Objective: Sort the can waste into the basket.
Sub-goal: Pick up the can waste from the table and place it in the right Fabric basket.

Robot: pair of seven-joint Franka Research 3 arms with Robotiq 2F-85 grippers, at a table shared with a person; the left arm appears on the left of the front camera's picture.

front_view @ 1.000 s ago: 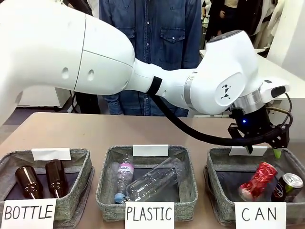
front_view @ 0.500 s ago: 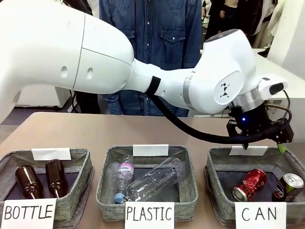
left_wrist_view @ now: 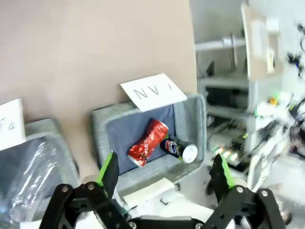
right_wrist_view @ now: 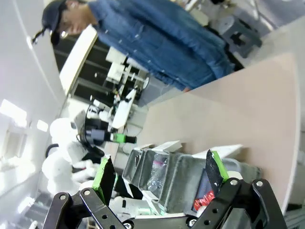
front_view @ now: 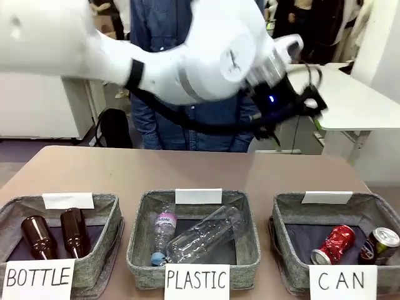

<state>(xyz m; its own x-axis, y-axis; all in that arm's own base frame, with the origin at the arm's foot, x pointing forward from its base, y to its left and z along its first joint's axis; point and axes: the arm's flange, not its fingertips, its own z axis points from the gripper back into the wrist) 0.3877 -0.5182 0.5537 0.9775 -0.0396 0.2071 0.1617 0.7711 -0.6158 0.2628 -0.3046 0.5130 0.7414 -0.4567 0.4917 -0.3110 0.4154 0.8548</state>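
Brown table [front_view: 187, 169] in a busy lab, person in a denim shirt [front_view: 206, 25] at the far side, three grey baskets along the near edge. Rightmost basket [front_view: 287, 250], signed "CAN", holding both cans: red dented can [front_view: 333, 244] lying on its side, dark blue can [front_view: 377, 244] just beside it, touching or nearly so. Sorting apparently finished, nothing loose on the table; brown bottles [front_view: 53, 234] and clear plastic bottles [front_view: 197, 237] sitting in their own baskets. Left gripper [front_view: 294, 109] raised high, well above and behind the can basket, jaws spread wide and empty; seen from its wrist camera, both cans lie far below, between the green fingertips [left_wrist_view: 108, 169]. Right gripper [right_wrist_view: 159, 174] likewise wide open, holding nothing, with the baskets off beyond its fingertips.
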